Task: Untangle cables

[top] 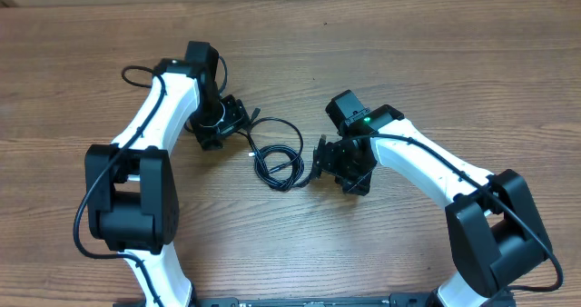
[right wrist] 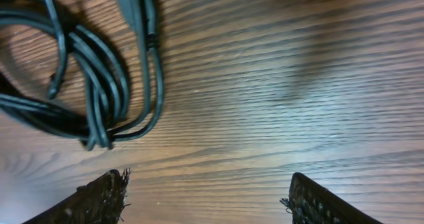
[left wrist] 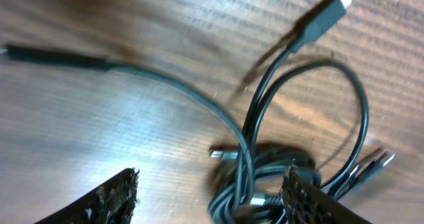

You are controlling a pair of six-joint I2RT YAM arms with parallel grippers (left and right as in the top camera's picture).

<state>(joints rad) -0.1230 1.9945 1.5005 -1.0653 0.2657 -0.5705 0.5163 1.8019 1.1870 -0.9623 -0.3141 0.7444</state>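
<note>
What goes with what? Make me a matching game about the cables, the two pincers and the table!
Things:
1 cables
2 left pincer
3 right pincer
4 table

Descriptions:
a brown wood grain
b open, over bare wood only
c black, heaped in loops
d open, right over the cable loops

Pairs: 1-c, 2-d, 3-b, 4-a
</note>
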